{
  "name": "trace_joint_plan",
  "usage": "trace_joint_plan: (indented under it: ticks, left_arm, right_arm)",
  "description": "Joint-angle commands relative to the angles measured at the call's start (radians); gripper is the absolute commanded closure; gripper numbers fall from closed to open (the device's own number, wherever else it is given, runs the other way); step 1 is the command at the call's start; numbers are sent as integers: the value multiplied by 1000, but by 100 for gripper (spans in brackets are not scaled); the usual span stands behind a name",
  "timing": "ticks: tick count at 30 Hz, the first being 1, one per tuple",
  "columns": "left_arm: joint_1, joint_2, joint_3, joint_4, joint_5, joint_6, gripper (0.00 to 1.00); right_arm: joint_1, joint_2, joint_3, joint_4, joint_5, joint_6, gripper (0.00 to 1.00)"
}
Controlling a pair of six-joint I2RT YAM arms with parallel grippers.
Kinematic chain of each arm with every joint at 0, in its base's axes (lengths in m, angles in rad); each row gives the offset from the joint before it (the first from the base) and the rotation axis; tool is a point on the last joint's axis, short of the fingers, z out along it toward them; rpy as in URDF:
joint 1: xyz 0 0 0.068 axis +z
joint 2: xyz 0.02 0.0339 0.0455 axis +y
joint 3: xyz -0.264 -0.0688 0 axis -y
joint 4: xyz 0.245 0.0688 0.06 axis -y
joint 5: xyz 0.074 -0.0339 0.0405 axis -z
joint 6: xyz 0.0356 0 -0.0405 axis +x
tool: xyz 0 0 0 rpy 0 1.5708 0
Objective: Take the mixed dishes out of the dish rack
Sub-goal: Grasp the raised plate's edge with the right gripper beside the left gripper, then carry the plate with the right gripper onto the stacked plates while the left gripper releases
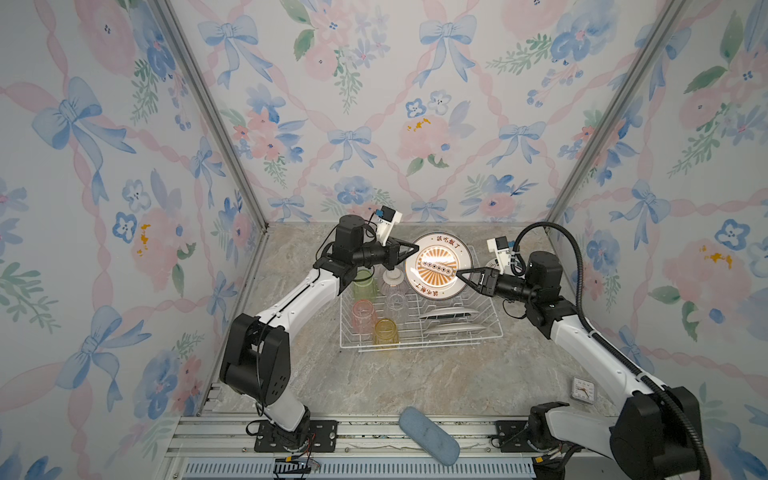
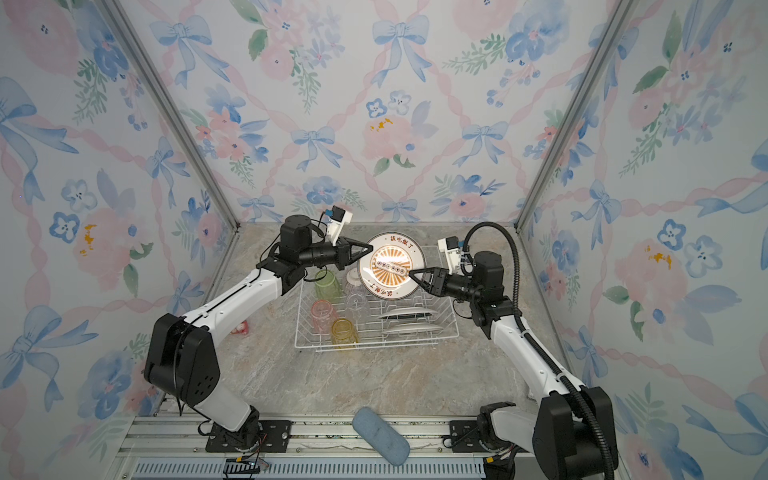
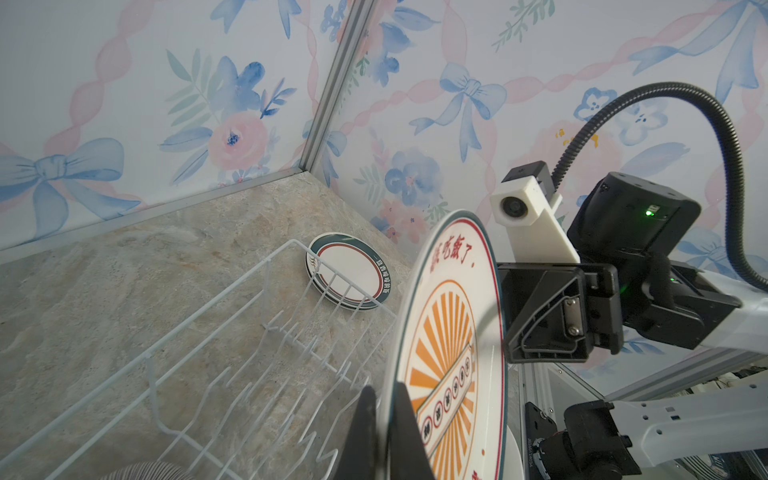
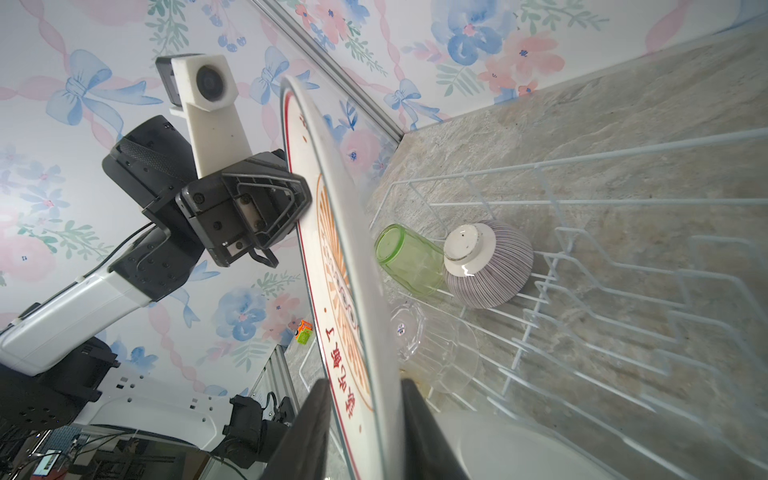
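- Roughly, two plates [image 3: 345, 270] are out, stacked on the worktop [image 1: 374, 382] at the dish rack's [image 1: 419, 347] 1 o'clock.
- Third plate [image 1: 436, 249] hangs upright over the rack's 12 o'clock edge. The left end effector [image 1: 415, 248] pinches its 10 o'clock rim, and the right end effector [image 1: 459, 273] is still closing around it near 4 o'clock.
- Left inside: two slotted plates [image 1: 451, 313] at 4 o'clock, four tumblers [image 1: 365, 286] and the bowl [image 4: 490, 266] in the 9 o'clock half.
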Motion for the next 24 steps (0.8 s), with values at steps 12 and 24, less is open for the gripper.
trace_joint_plan:
  ticks: [12,24]
  left_arm:
    - [-3,-9,-5,14,-25,23,96]
    - [-18,-139,-23,-203,-305,217,67]
  right_arm:
    - [18,13,64,-15,66,2,100]
    - [-152,-12,83,-118,72,38,100]
